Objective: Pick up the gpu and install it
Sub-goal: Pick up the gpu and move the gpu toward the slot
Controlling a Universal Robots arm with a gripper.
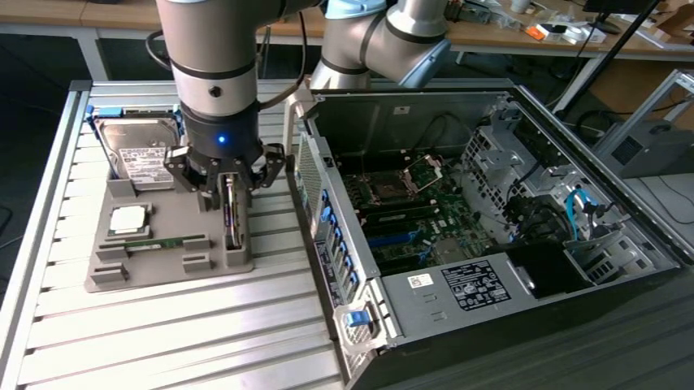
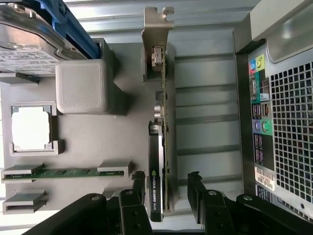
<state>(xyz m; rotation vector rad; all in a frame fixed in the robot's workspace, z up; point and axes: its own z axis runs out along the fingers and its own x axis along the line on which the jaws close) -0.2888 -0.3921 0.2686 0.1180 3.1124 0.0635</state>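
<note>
The hand [image 2: 166, 178] is spread, one finger on either side of the gpu [image 2: 157, 161], which stands on edge in the gray holder tray [image 1: 162, 272] on the tabletop [image 1: 162, 337]. Farther off are the hard drive [image 1: 139, 154] and the open computer case [image 1: 369, 122].

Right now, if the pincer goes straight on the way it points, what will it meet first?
Probably the gpu: it stands on edge straight under the open pincer, in line with the gap between the fingers. Depth is unclear.
</note>
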